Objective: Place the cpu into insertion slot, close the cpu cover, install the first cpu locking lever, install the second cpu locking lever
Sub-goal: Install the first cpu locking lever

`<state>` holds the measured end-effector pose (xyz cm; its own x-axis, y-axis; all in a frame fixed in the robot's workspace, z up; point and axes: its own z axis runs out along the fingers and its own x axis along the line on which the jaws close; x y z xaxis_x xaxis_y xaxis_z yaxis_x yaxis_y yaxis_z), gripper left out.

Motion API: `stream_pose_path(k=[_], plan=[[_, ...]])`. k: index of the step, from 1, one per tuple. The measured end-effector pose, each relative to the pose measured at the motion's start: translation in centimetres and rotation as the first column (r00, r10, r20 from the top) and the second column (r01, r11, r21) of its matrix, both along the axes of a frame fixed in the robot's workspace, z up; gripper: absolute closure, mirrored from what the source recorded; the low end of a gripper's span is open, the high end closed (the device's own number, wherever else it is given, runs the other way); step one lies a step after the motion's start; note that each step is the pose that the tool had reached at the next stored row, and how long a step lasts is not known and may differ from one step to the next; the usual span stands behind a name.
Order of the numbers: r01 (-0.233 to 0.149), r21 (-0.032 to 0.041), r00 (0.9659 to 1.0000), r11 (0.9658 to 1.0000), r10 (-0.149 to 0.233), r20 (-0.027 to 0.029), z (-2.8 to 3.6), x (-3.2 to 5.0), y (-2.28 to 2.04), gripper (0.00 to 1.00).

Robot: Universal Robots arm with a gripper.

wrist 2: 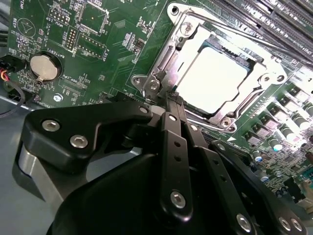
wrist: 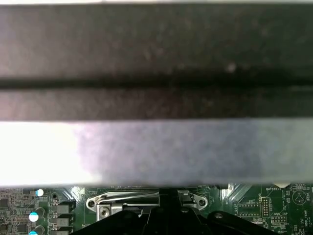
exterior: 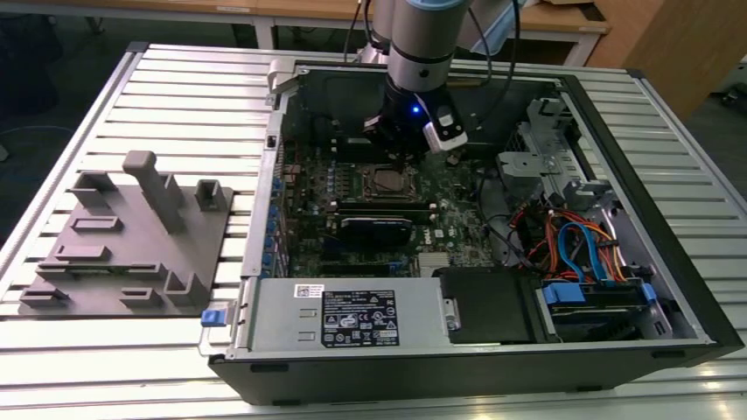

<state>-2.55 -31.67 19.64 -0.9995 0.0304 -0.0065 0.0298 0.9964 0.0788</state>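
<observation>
The open computer case point(exterior: 467, 219) lay flat on the slatted table point(exterior: 175, 96), and inside it the arm reached down to the insertion slot point(exterior: 383, 181). The cpu cover point(wrist 2: 254, 81) lay closed over the cpu point(wrist 2: 215, 78). The gripper point(wrist 2: 168, 98), fingers pressed together, touched the slot's corner.

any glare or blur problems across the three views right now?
Second wrist view: the cpu is blown out white inside the cpu cover, and the tool is dark. First wrist view: blurred dark and pale bands, sharp motherboard strip. Exterior view: evenly lit, dark case interior.
</observation>
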Motion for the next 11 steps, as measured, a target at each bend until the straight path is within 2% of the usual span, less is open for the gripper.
stream_pose_path(k=[6, 11], plan=[[0.0, 0.0022, 1.0, 1.0, 0.0, 0.0002, 0.55, -0.12, 0.01, 0.9], [0.0, 0.0064, 1.0, 1.0, 0.0, 0.0001, 0.68, -0.69, 0.0, 0.9]])
